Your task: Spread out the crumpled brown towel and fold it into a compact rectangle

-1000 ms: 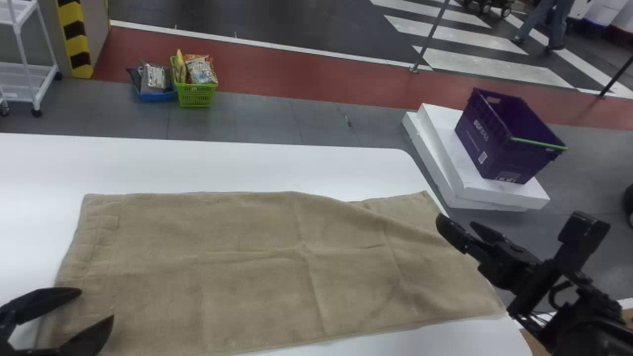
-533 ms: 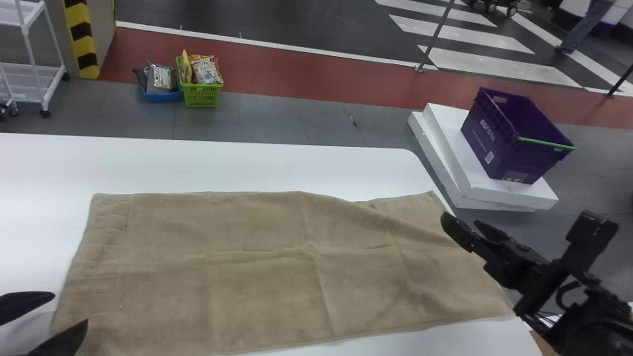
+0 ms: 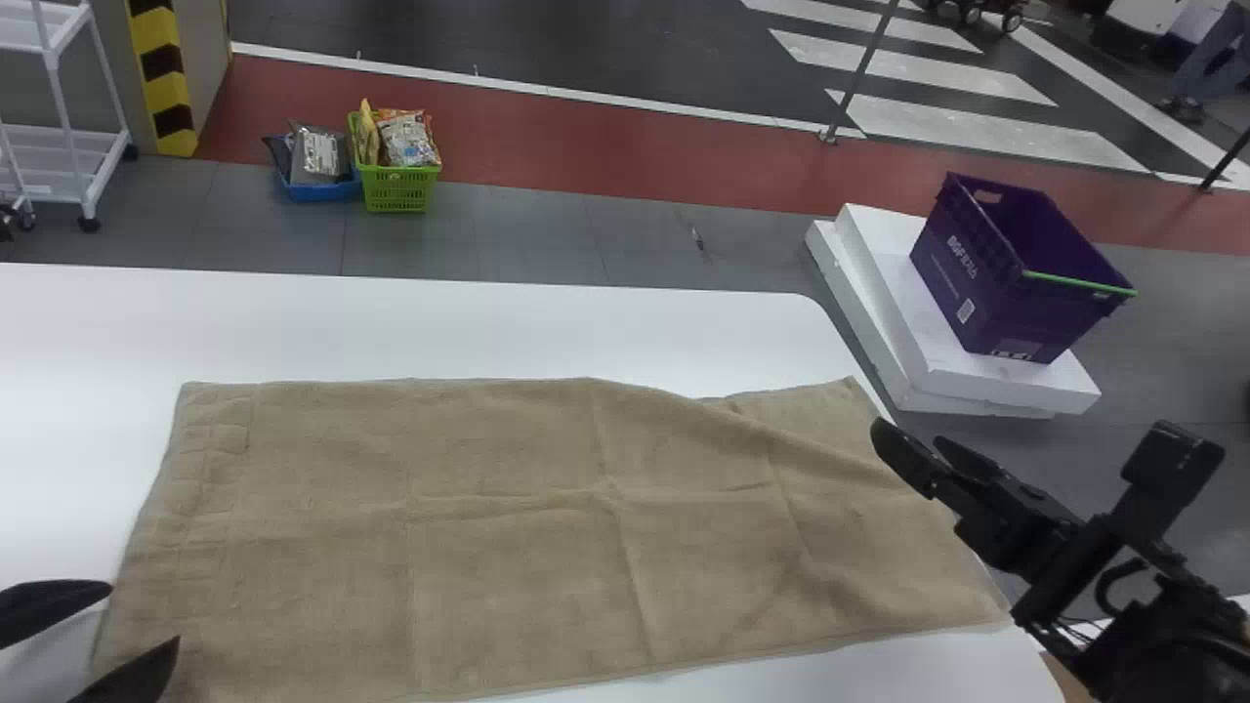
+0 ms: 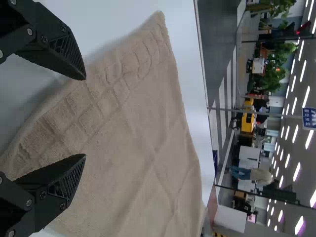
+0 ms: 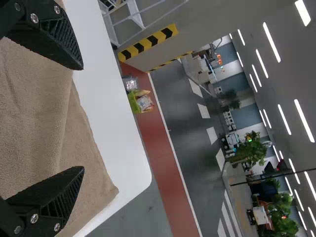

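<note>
Left black flat-fingered gripper and matching right gripper, both wide open, empty! Brown oblong cloth towel runs lengthwise between them, an end near each.

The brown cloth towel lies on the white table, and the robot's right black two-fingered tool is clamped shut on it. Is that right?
Not quite: the right black two-fingered tool is open, its fingers wide apart and gripping nothing, as the right wrist view shows. The brown cloth towel does lie on the white table.
</note>
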